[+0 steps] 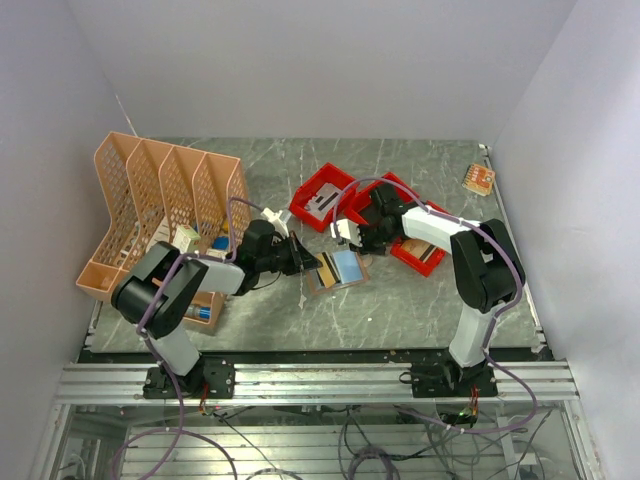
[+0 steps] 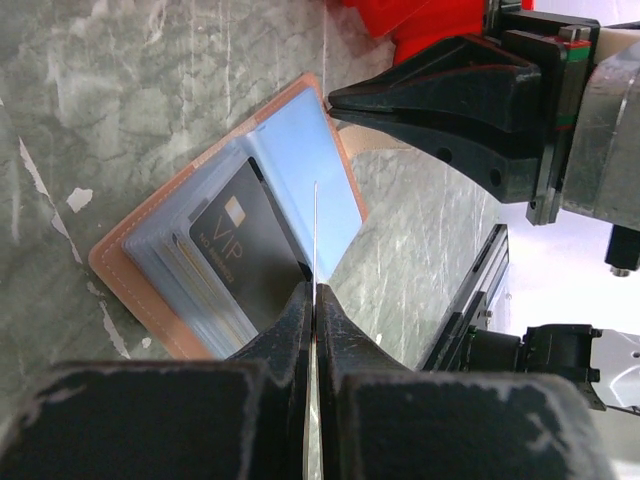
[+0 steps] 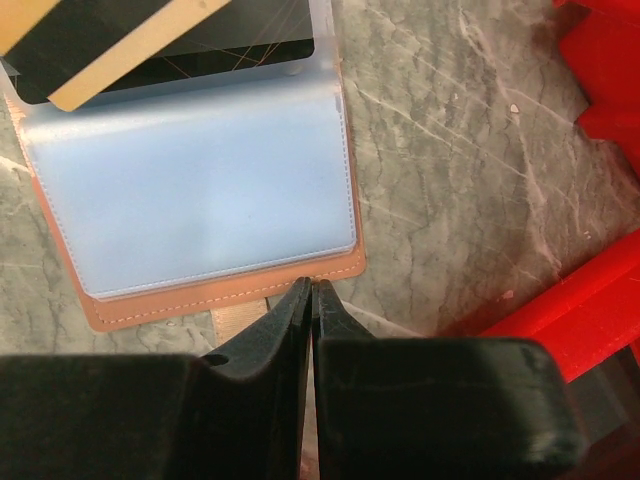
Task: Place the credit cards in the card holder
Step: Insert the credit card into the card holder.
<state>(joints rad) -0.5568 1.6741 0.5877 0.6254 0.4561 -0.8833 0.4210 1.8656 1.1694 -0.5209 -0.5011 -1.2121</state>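
Cardwork: left gripper (image 2: 314, 292) pinches a credit card (image 2: 315, 225) edge-on over the open card holder (image 2: 112, 262), whose rim the closed right gripper (image 3: 312, 290) pins. A misaligned push could buckle the card against a sleeve.

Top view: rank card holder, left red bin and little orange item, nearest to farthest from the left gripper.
1. card holder, right at the left gripper.
2. left red bin, just beyond.
3. orange item, far right corner.
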